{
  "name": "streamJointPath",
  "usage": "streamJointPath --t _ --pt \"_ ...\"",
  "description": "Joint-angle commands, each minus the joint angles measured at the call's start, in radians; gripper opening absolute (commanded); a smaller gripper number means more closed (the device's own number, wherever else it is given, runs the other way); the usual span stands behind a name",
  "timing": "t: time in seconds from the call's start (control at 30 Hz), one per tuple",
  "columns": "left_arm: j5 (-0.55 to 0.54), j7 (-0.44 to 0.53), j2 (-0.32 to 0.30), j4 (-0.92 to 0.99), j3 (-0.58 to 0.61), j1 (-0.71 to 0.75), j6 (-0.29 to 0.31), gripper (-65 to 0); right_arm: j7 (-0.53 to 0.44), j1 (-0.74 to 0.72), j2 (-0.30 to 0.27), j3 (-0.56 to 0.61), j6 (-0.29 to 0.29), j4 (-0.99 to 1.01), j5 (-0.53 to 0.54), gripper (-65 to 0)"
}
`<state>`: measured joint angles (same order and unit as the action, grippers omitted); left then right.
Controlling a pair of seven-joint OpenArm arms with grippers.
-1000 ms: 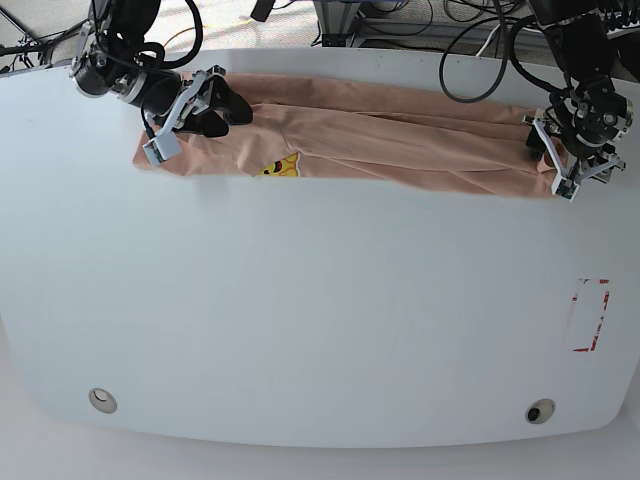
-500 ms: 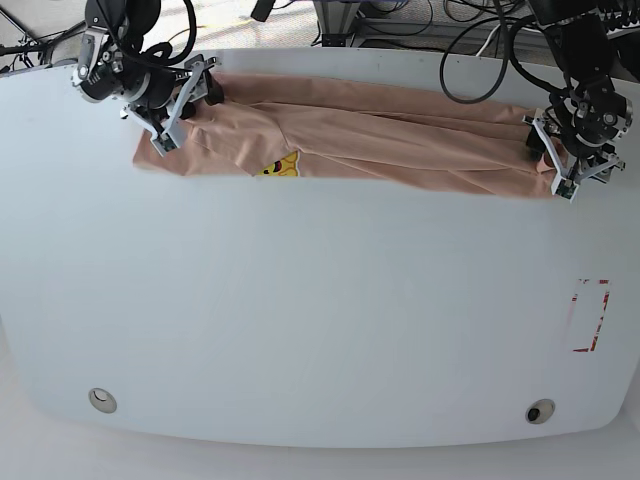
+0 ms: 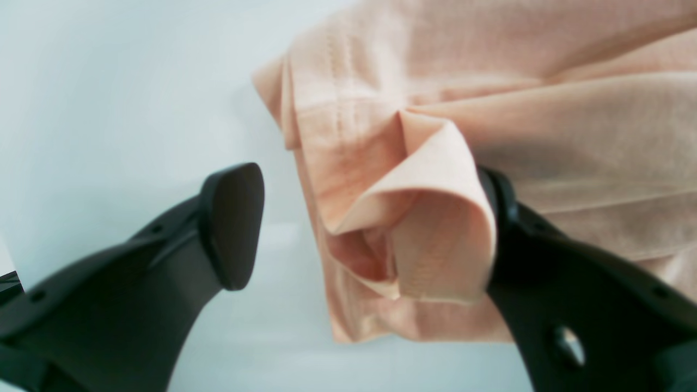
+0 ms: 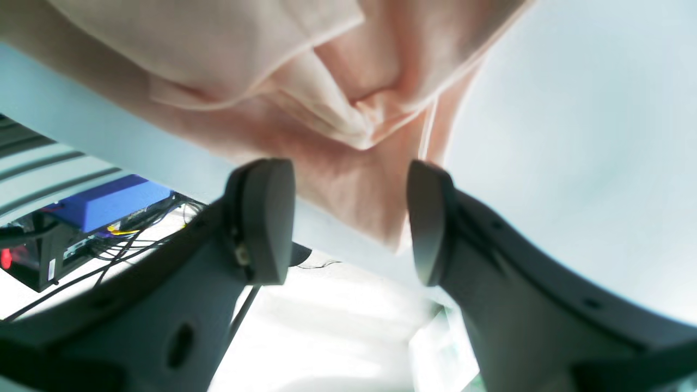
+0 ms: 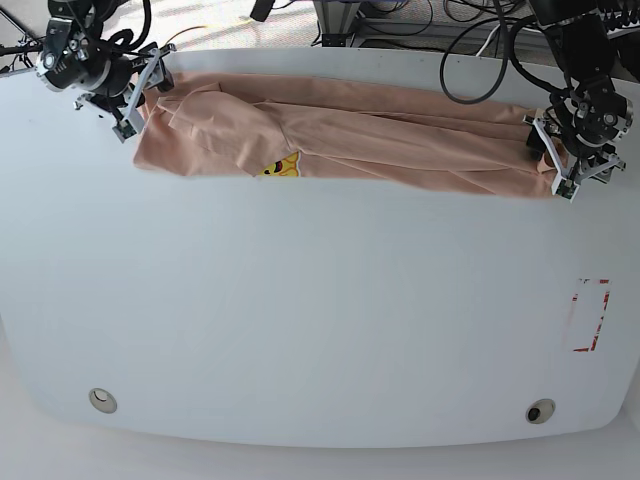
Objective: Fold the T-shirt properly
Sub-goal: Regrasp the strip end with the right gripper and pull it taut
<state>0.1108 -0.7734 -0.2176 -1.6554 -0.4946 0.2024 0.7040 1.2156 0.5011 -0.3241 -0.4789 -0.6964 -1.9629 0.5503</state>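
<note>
Along the table's [image 5: 320, 330] far edge the T-shirt [image 5: 350, 140] lies as a long band. Right gripper [image 5: 140, 95] has backed off its collar end, jaws apart and empty; left gripper [image 5: 570, 160] stays wide, cloth draped over one finger [image 3: 523, 234].

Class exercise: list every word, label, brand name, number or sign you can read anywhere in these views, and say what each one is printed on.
No readable words or numbers in any view.
T-shirt: a yellow smiling-face emblem, a picture only, partly hidden by a fold.
Table: a red and white marking, no letters legible.
Dark box behind the table in the right wrist view: a small pale label, too blurred to read.
</note>
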Motion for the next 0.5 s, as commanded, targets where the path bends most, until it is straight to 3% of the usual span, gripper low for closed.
streamJointPath --t 0.0,0.27,0.47 --pt "-0.001 0.007 -0.016 -0.013 -0.003 -0.007 -0.006 -21.7 -0.007 -0.002 0.007 -0.004 -0.002 -0.054 0.034 -33.1" --pt "-0.001 0.007 -0.016 -0.013 -0.003 -0.007 -0.006 -21.7 -0.007 -0.022 0.029 -0.002 -0.002 -0.054 0.373 -33.1" --pt "-0.001 0.007 -0.016 -0.013 -0.003 -0.007 -0.006 -21.7 -0.007 -0.104 0.11 0.003 -0.002 0.015 0.394 -33.5"
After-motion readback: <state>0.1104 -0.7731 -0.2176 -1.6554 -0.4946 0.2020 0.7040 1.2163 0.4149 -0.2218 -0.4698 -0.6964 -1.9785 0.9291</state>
